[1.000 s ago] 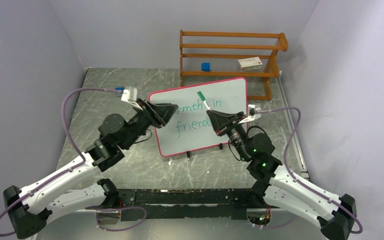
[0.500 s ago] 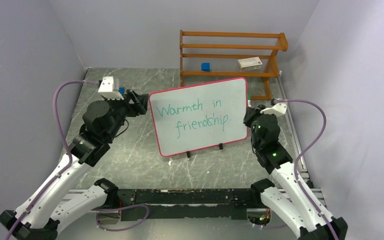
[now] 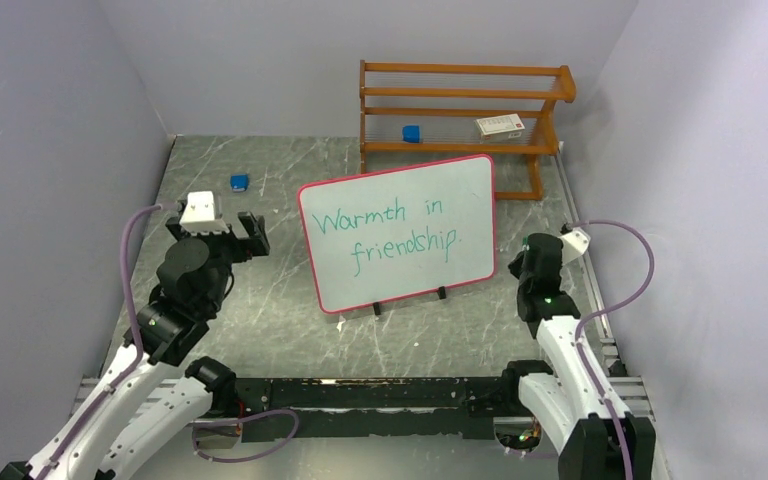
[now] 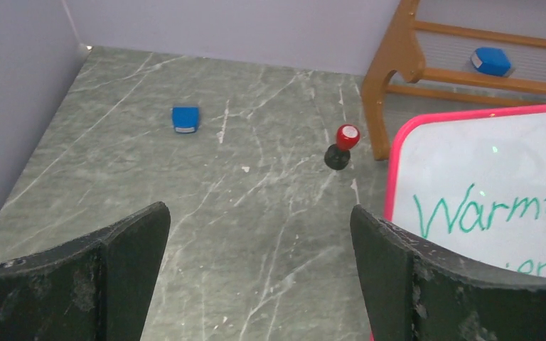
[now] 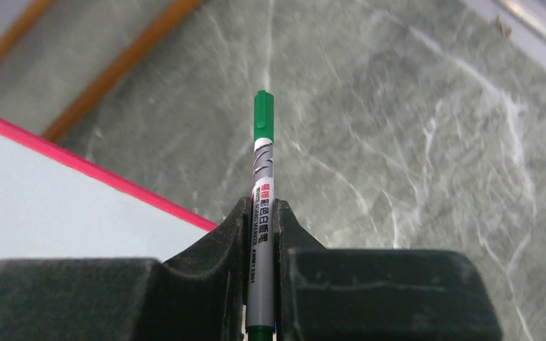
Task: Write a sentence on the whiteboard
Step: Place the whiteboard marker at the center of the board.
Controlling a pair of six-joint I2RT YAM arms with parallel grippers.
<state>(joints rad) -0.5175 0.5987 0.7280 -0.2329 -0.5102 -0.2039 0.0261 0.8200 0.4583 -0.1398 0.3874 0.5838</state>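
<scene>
The whiteboard (image 3: 397,232) carries a full sentence, so I judge writing done. My right claw (image 5: 261,207) grips the marker (image 5: 263,153); the left claw (image 4: 259,213) gapes empty. Next, I set the marker down.

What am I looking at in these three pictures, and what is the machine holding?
These are two robot arms bolted to the near edge of a grey table. The wide picture comes from a fixed camera above and behind them; the other two come from a camera on each wrist. The left gripper is open and empty. The right gripper is shut on a green marker. Between the arms stands the whiteboard, reading "Warmth in friendship." Also on the table: a small blue block, a red-topped knob and a wooden rack.
</scene>
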